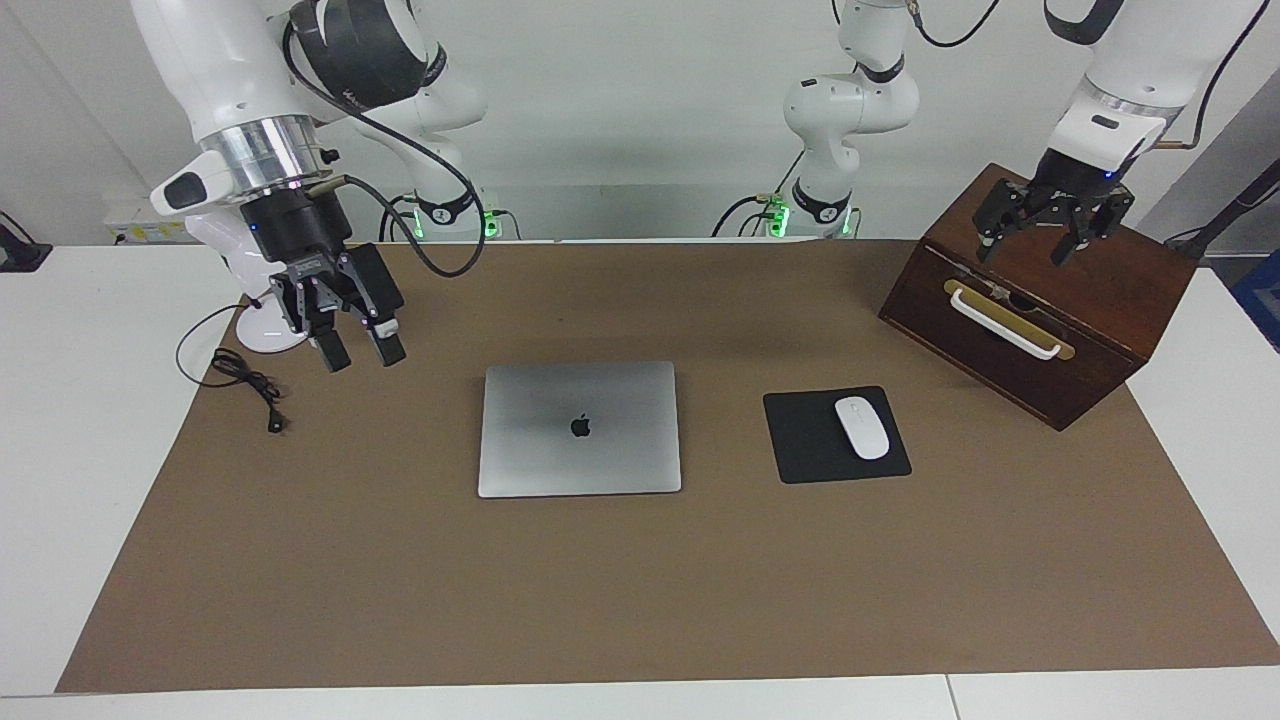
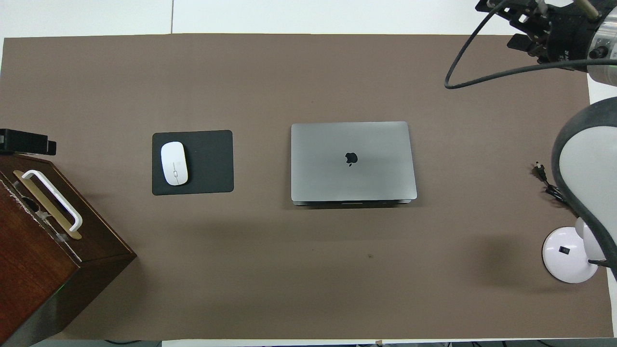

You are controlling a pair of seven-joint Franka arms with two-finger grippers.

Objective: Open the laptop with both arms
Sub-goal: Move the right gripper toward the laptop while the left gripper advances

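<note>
The laptop is thin and silver-grey, and lies shut and flat in the middle of the brown mat with its dark apple logo up. It also shows in the overhead view. My right gripper hangs open and empty in the air over the mat at the right arm's end, well apart from the laptop. It shows at the overhead view's corner. My left gripper is open and empty, raised over the top of the wooden box, also apart from the laptop.
A black mouse pad with a white mouse lies beside the laptop toward the left arm's end. The wooden box has a white handle. A white round lamp base and a black cable sit at the right arm's end.
</note>
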